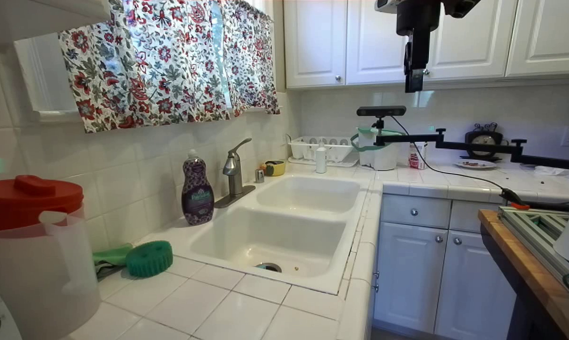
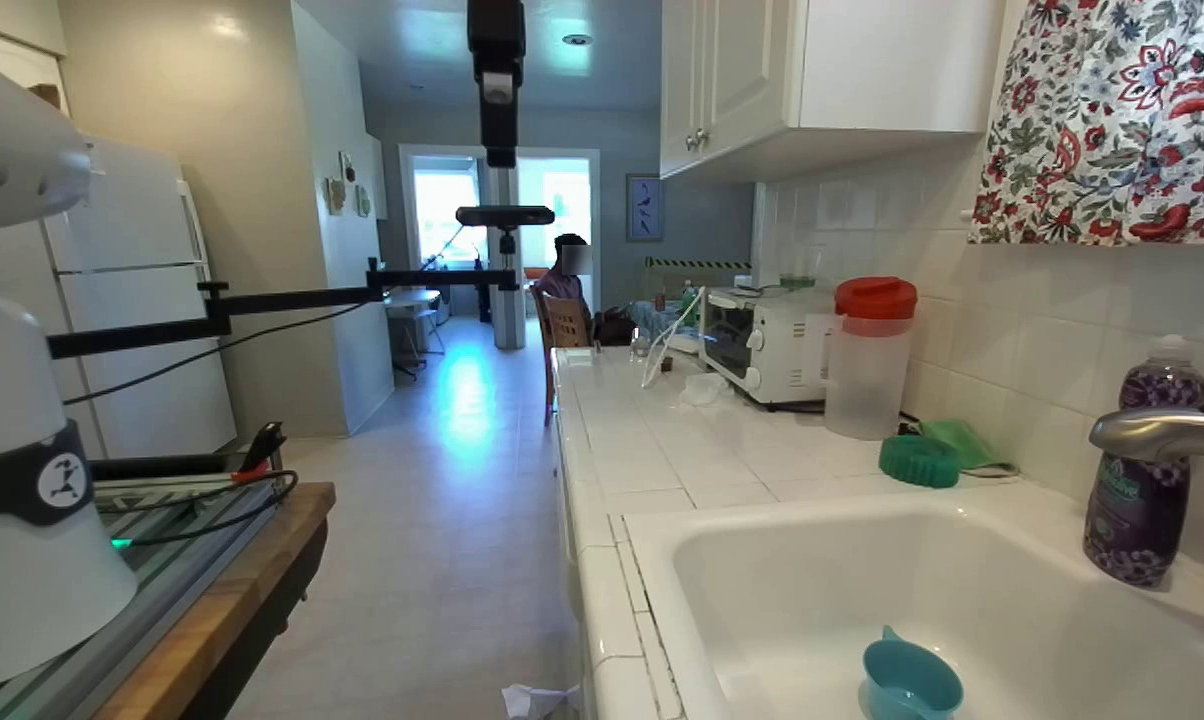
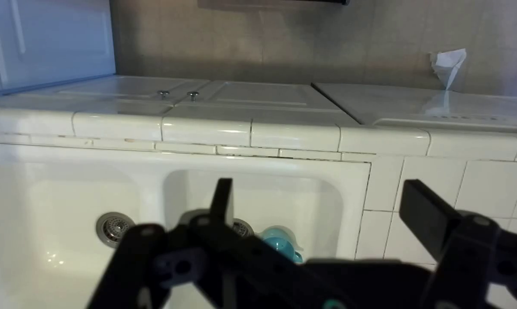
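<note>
White-tiled, the counter [image 2: 652,450] runs around a double sink [image 3: 355,193], with a floral curtain [image 1: 171,71] on the wall near the faucet [image 1: 235,170]. Around the basins we see a purple soap bottle [image 1: 197,193], a green scrubber [image 1: 149,259] and a red-lidded pitcher [image 2: 870,380]. The pincer [image 3: 316,197] hangs high, touching nothing, its two fingers [image 3: 426,214] spread wide with nothing held between them. Below it, a blue cup [image 3: 280,245] sits in the basin on the pitcher's side, just beside the drain [image 3: 242,227]; in our wrist view the pincer hides part of it. In an exterior view it looks upright, its small handle [image 2: 888,634] pointing toward the pitcher's end of the counter.

We judge it to be plastic: light, fairly stiff, hard to break, but likely slippery if wet and apt to skid on the smooth basin when nudged. Whether it holds water, which would add weight, we cannot tell. We favour gripping the side wall from above, one finger inside the mouth and one outside; the handle seems small for a sure hold.
</note>
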`<action>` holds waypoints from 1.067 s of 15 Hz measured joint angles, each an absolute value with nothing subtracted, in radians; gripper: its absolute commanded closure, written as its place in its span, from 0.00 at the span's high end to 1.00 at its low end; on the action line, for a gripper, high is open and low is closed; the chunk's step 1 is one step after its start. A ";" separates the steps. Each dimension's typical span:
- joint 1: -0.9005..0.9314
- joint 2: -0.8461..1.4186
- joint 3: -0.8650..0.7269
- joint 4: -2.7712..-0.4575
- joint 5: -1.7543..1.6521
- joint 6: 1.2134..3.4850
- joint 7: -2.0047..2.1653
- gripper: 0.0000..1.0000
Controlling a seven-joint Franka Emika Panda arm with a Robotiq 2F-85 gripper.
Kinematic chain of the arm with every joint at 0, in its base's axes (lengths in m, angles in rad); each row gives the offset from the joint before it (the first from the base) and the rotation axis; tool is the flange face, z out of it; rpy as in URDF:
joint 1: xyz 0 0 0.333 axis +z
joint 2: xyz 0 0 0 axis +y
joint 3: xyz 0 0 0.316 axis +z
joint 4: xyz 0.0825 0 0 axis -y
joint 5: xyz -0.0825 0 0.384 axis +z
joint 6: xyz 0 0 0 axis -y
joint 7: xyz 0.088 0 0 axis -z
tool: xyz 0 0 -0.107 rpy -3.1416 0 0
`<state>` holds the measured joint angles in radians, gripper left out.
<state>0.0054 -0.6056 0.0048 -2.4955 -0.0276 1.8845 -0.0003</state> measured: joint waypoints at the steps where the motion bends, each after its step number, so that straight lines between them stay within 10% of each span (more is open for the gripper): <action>1: 0.005 -0.606 0.005 -2.496 -0.028 1.884 0.000 1.00; 16: 0.005 -0.595 0.005 -2.492 -0.044 1.966 -0.004 1.00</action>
